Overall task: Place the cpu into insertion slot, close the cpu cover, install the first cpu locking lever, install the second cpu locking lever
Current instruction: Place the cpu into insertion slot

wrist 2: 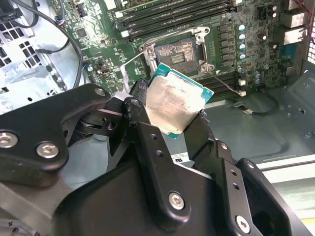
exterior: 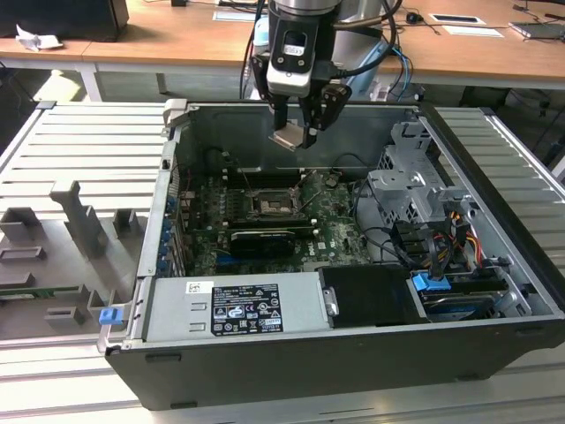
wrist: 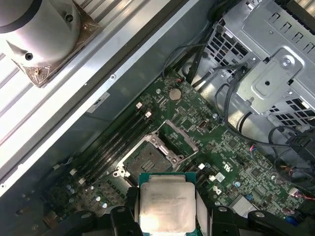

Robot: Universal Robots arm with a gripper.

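One small flat square cpu [wrist 2: 177,105], silver-grey metal on top with a thin green rim, is clamped between the two black fingers [wrist 2: 137,105] of my gripper [wrist 2: 170,115], which press on two opposite edges. Being square, it has no long axis. Its metal face is turned up toward my wrist, and in the exterior view it hangs slightly tilted. I hold it in the air inside the open top of one dark grey computer case [exterior: 353,362], above the green circuit board [exterior: 335,234] and clear of the one square dark insertion slot [wrist 2: 179,51]. The slot lies bare, and the one thin silver cpu cover [wrist: 178,135] stands swung up beside it. Farther out lie one long black rectangular card [exterior: 262,240] and one silver power supply box [exterior: 234,309].
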